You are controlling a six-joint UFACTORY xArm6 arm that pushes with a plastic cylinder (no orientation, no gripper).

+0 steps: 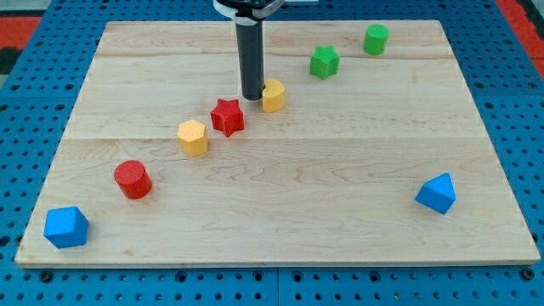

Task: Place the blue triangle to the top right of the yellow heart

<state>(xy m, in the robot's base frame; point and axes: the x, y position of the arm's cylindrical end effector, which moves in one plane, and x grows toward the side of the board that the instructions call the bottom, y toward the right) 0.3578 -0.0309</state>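
My tip [252, 97] is sitting far up the board, just left of the yellow heart [273, 96], gripping nothing since it's a bare rod. The blue triangle [437, 193] is waiting near right, well apart, untouched: a faceted, wedge-like block. The approach seems not yet begun; next I'm needing to get behind it, pushing far-left.

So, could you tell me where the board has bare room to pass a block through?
Free: the wide stretch between the red star and the blue triangle, and the bottom middle. Crowded: the diagonal from the red cylinder to the yellow heart, where my tip sits.
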